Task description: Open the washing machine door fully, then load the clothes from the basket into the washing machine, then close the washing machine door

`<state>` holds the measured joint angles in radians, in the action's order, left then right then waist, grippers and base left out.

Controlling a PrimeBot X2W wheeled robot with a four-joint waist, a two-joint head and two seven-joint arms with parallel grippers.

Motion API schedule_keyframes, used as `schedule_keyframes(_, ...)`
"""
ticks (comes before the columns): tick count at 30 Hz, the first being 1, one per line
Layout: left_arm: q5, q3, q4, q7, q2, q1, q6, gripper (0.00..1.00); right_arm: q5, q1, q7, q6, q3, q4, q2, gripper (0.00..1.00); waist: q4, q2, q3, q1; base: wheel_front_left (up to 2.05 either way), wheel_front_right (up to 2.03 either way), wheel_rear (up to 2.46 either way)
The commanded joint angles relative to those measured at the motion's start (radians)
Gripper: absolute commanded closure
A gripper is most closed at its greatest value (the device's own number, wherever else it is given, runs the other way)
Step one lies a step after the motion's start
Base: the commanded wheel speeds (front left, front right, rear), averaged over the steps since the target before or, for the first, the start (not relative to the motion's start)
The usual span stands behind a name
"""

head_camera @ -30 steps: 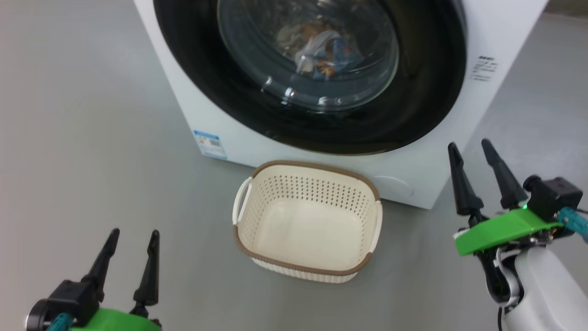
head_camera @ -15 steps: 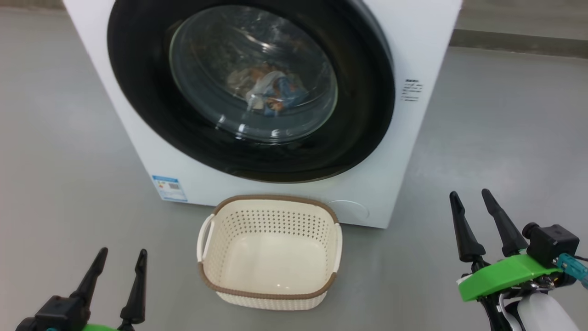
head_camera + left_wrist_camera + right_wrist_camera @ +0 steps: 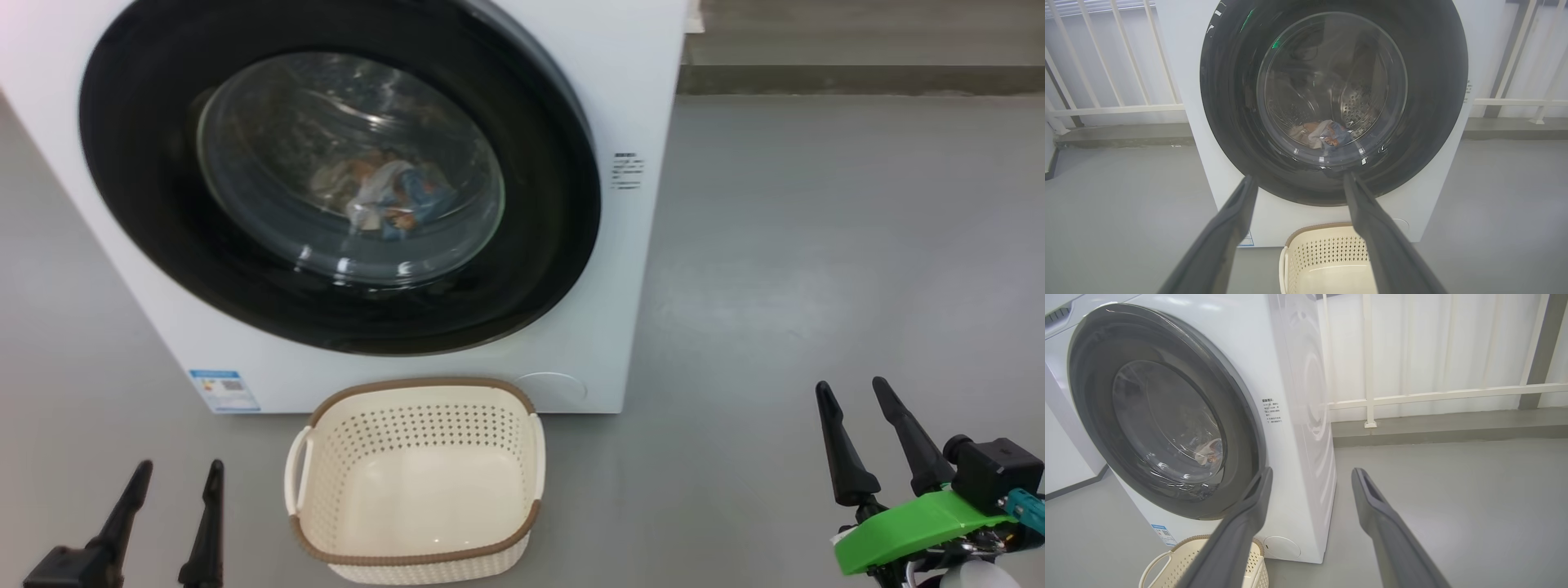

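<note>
The white washing machine stands on the floor with its glossy black door shut flush against the front. Through the glass window the clothes lie inside the drum, cream and light blue with orange; they show too in the left wrist view. The cream basket with its brown rim sits in front of the machine, holding nothing. My left gripper is open at the lower left, short of the basket. My right gripper is open at the lower right, over bare floor.
A blue label sticker marks the machine's lower front. White railings and a grey kerb run behind the machine. Grey floor spreads wide to the machine's right.
The head camera has moved, so the machine and basket sit further left and lower in the picture. Both grippers stay open, holding nothing. The door has stayed shut.
</note>
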<state>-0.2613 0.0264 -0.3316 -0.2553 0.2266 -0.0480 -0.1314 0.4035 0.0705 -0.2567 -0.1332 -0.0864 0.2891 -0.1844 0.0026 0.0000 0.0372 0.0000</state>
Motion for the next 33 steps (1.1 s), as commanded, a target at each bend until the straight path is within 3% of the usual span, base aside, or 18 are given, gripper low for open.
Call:
schedule_keyframes(1,0.004,0.042,0.016,-0.006,0.028,-0.008,0.001,0.00,-0.009,0.005,-0.005,0.002,-0.009,-0.027,-0.017,0.00,-0.038,0.0000,0.011,0.0000,0.00,0.00,0.00)
schedule_keyframes(12,0.007,0.124,0.022,-0.006,0.031,0.037,0.001,0.00,-0.007,-0.027,-0.005,0.002,0.012,-0.036,-0.027,0.00,-0.114,0.0000,0.018,0.0000,0.00,0.00,0.00)
schedule_keyframes(33,0.026,0.162,0.016,-0.006,0.016,0.032,0.001,0.00,-0.011,-0.027,-0.005,0.002,0.019,-0.046,-0.021,0.00,-0.111,0.0000,0.015,0.0000,0.00,0.00,0.00)
